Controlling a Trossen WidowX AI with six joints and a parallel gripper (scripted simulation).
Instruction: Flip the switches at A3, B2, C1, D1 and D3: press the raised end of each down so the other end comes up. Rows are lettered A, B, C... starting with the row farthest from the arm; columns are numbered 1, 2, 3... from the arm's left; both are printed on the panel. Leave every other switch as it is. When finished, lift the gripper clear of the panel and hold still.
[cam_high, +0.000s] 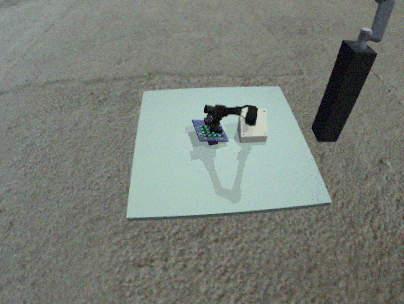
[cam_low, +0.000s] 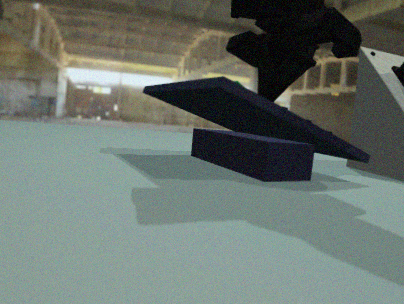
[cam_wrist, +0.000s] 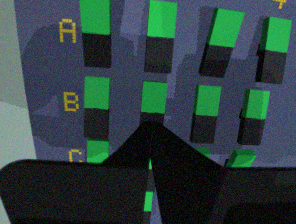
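Observation:
The blue switch panel (cam_high: 196, 123) (cam_low: 200, 95) (cam_wrist: 45, 135) is tilted on a dark block. Each rocker seen in the wrist view has a green far half and a black near half. My gripper (cam_high: 217, 130) (cam_low: 269, 99) (cam_wrist: 150, 128) is shut and empty, its tips low over the near, black half of switch B2 (cam_wrist: 154, 97). Whether they touch it I cannot tell. Switch A3 (cam_wrist: 226, 28) shows whole and looks more slanted than A2 (cam_wrist: 162, 20). Switch C1 (cam_wrist: 98, 149) is partly hidden by the gripper. D1 and D3 are hidden or too small to read.
Switches B1 (cam_wrist: 96, 92) and B3 (cam_wrist: 207, 100) stand on either side of the tips. C4 (cam_wrist: 241, 158) looks slanted, and the gripper covers most of row C. A white box (cam_high: 254, 131) stands beside the panel on the pale mat (cam_high: 165, 175). A black pillar (cam_high: 345, 90) stands off the mat.

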